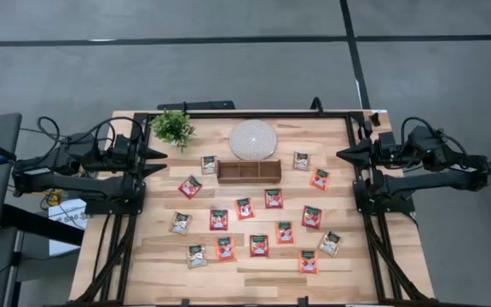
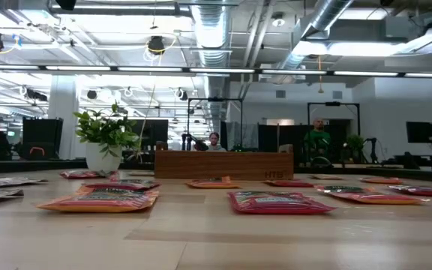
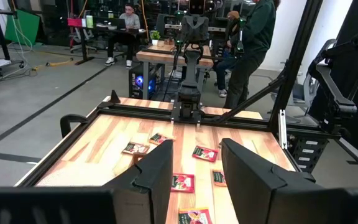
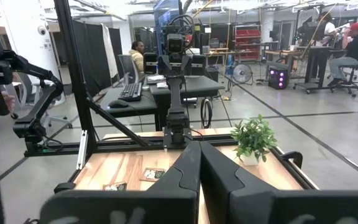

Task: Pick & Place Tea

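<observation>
High view showed a wooden table [image 1: 160,273] from straight above, with an arm parked at each side edge. At the left edge the left gripper [image 1: 155,162] pointed inward high above the table's rim, its jaws spread with nothing between them; its wrist view confirmed a clear gap between the two dark fingers [image 3: 157,168]. Near it stood a small potted plant [image 1: 173,127]. Toward the middle of the far edge lay a round white disc [image 1: 253,140], and just in front of it a brown three-compartment tray [image 1: 249,171], which looked empty. The tea [image 1: 244,208], flat square sachets, mostly red-orange with a few pale ones, lay scattered flat across the table, most of them in front of the tray and a few beside its ends, none overlapping. At the right edge the right gripper [image 1: 349,153] mirrored the left, its jaws pressed together and holding nothing. The sachets looked light, thin and soft, likely with a slick wrapper, lying almost flush with the wood in the low view. They would probably be best pinched from above across opposite edges, or caught at a slightly raised rim, with gentle pressure so the packet would not crumple or slide.
</observation>
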Controlling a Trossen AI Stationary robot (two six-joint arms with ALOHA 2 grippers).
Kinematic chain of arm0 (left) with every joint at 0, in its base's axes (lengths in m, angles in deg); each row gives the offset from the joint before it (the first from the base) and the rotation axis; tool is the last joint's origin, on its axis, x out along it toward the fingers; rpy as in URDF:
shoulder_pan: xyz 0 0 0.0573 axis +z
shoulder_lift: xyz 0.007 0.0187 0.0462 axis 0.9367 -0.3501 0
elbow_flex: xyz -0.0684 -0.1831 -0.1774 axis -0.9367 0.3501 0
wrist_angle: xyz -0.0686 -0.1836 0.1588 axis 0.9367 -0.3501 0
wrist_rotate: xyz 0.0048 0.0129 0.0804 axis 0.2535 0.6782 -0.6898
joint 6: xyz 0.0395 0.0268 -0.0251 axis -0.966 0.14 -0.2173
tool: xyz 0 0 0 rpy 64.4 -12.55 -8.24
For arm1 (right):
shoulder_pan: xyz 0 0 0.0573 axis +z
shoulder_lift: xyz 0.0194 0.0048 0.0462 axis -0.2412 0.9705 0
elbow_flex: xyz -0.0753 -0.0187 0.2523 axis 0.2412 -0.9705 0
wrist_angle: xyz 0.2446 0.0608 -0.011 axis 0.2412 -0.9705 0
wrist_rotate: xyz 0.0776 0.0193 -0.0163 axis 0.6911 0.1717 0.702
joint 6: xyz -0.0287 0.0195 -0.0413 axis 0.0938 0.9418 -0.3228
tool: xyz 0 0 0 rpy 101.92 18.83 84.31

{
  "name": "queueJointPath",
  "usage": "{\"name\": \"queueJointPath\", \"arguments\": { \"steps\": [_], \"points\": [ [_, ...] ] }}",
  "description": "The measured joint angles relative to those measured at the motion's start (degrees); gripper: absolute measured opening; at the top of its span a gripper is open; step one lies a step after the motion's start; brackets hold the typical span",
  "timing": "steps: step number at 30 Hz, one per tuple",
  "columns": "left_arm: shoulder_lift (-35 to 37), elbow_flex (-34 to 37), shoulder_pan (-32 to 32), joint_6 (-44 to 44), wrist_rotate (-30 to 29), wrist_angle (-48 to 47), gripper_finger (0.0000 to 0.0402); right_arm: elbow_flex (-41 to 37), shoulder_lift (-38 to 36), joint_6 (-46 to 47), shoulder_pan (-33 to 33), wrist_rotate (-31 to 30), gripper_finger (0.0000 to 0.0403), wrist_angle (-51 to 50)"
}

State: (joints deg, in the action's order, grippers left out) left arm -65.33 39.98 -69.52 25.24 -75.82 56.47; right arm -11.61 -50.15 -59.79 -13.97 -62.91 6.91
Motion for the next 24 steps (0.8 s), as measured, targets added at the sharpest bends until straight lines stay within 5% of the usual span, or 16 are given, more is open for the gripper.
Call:
{"name": "queueJointPath", "arguments": {
  "steps": [24],
  "points": [
    [-0.2, 0.0, 0.0, 2.0, -1.7, 1.3, 0.0131, 0.0, 0.0, -1.9, -0.1, -0.1, 0.0000, 0.0]
  ]
}}
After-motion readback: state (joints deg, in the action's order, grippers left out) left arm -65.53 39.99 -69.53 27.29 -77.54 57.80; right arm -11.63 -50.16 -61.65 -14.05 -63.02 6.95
